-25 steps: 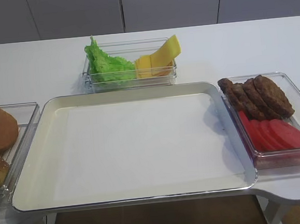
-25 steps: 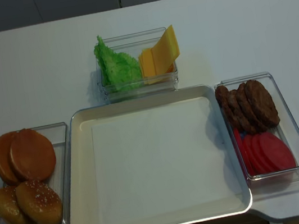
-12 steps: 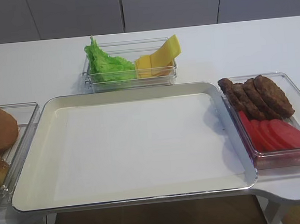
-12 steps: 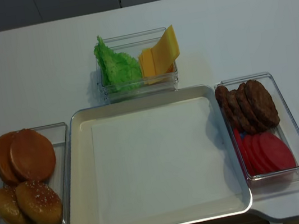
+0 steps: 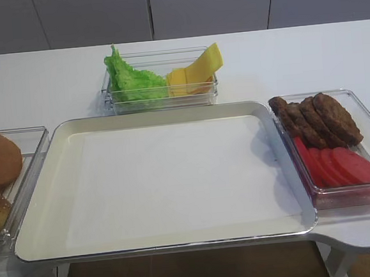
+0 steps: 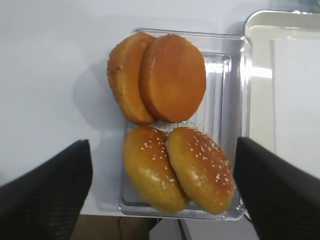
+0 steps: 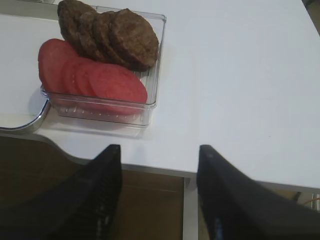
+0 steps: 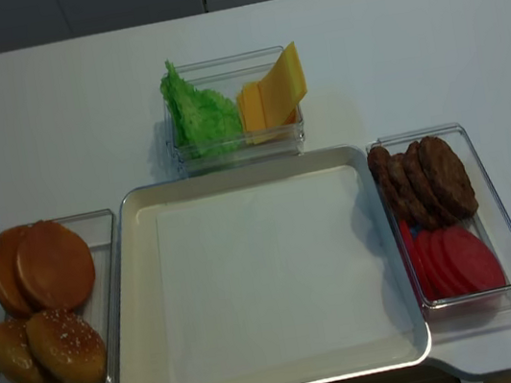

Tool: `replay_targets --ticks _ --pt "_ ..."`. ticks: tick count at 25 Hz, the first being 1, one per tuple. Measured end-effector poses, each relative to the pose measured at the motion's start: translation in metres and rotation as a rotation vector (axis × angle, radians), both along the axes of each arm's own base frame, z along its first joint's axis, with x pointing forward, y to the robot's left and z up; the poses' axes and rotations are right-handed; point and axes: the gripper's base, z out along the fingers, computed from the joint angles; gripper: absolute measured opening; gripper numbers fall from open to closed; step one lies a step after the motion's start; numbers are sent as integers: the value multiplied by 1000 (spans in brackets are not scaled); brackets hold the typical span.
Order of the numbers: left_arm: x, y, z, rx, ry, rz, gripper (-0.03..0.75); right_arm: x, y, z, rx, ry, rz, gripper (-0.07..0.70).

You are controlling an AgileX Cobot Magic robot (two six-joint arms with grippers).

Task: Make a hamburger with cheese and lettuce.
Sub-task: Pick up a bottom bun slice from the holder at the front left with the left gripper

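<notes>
Frilly green lettuce [image 8: 201,113] and square yellow-orange cheese slices [image 8: 271,92] share a clear tub behind the bare cream metal tray [image 8: 146,296] on the white worktop [image 8: 49,117], grey cabinets beyond. Left tool [image 6: 160,195] gapes empty over the buns [image 6: 167,80]; right tool [image 7: 157,195] open, empty.

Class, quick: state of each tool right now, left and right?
Left tool: open, holding nothing, above the bun tray.
Right tool: open, holding nothing, near the table edge.

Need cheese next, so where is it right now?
In the high view, the cheese stands in the clear bin behind the tray, right of the lettuce.
</notes>
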Motion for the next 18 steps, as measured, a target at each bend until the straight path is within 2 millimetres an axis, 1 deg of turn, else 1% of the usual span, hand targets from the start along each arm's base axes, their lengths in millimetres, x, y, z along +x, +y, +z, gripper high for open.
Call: replay_targets --ticks 6,12,15,18 --pt "25 22 -27 -54 99 10 673 0 0 0 0 0 0 391" --pt "36 42 -46 -60 158 -8 648 0 0 0 0 0 0 391" --pt "42 47 -54 -54 183 -45 644 0 0 0 0 0 0 391" --pt "46 46 -58 -59 187 -104 644 0 0 0 0 0 0 391"
